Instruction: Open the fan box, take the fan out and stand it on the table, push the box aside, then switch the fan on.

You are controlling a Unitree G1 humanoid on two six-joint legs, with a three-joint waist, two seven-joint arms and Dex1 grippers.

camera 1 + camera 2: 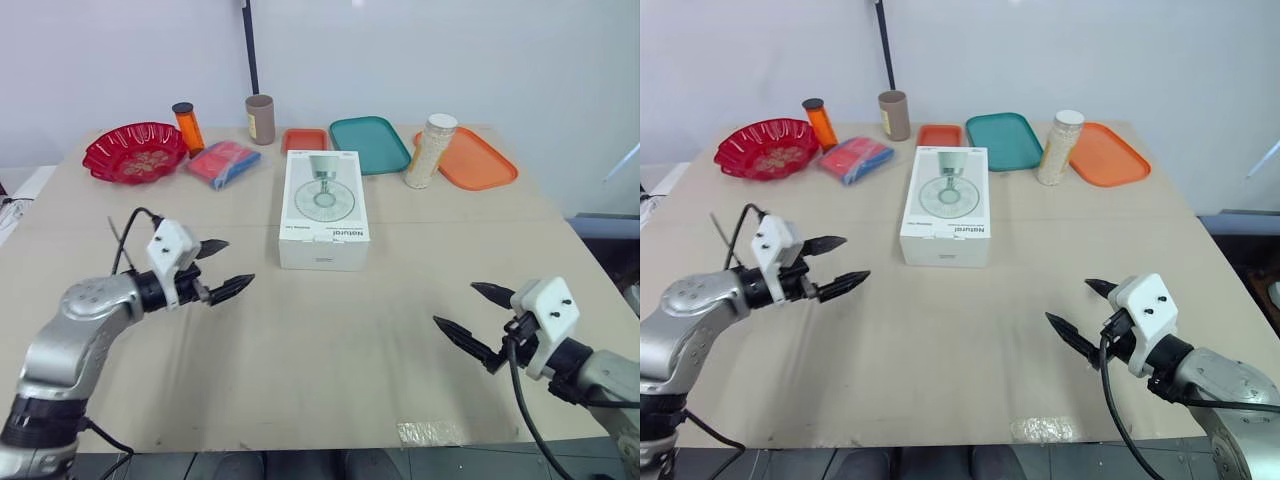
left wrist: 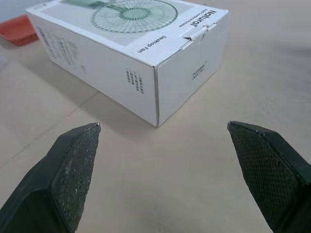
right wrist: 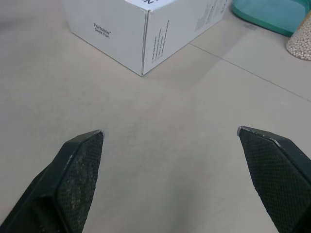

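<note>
Lying flat and closed midway across the table point(image 1: 300, 340), the white fan box point(image 1: 323, 208) shows its tuck flap point(image 2: 199, 35) on the near end. We judge it light, stiff cardboard, rather slick, so we would pinch that flap, not squeeze the sides. Left and right jaws hang spread and empty, well short of it.

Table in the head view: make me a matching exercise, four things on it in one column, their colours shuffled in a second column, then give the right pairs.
Things:
1. box
2. bowl
3. tube
4. middle tray

Colours:
a. teal
b. brown
c. white
d. red

Pairs: 1-c, 2-d, 3-b, 4-a
</note>
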